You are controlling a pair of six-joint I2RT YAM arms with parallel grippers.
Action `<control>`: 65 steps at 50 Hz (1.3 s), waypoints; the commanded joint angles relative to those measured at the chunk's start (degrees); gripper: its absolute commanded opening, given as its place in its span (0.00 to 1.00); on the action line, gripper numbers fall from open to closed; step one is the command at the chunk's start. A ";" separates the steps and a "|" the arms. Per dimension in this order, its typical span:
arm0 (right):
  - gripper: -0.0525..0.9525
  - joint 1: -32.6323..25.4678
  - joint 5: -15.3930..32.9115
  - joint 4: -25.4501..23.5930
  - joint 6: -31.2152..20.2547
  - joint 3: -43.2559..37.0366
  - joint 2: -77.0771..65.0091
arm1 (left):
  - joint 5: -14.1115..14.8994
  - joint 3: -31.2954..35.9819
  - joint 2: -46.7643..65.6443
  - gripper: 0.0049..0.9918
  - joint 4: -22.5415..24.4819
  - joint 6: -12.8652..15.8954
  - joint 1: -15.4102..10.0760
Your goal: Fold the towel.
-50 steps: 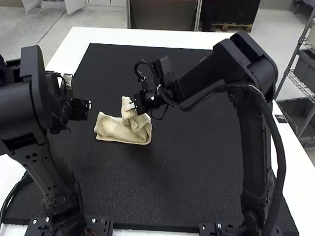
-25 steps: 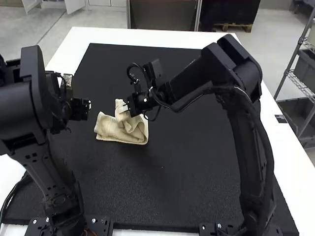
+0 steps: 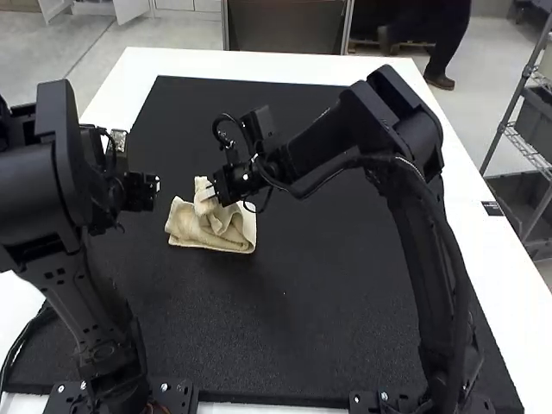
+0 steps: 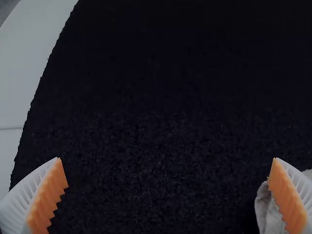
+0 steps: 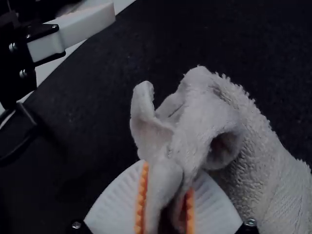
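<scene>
While the left gripper (image 3: 142, 191) hangs near the cream terry towel (image 3: 203, 233) on the black mat (image 3: 328, 276), the high view has the right gripper (image 3: 216, 193) at its bunched end. Left wrist view: 2 ribbed fingers (image 4: 48, 195) spread wide. Right wrist view: 2 orange-padded fingers (image 5: 141, 200) pinching gathered terry.

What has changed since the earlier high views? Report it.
The right gripper has moved toward the high view's left and slightly nearer the arm bases, carrying the bunched, raised part of the towel with it. The towel's right edge has shifted a little left too. Nothing was newly grasped or let go. The towel's left end and the left gripper stayed put.
</scene>
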 commanded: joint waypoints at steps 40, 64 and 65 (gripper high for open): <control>0.49 4.98 -3.55 -0.49 4.27 6.57 2.24 | 0.03 0.29 0.17 0.98 1.84 -0.44 0.55; 0.59 4.37 -5.39 -2.25 4.27 10.61 -1.01 | 0.03 0.20 0.17 0.98 2.02 -0.44 1.34; 0.59 4.10 -5.48 -2.69 3.92 10.61 -1.19 | -0.06 0.11 0.26 0.98 2.02 -0.44 1.34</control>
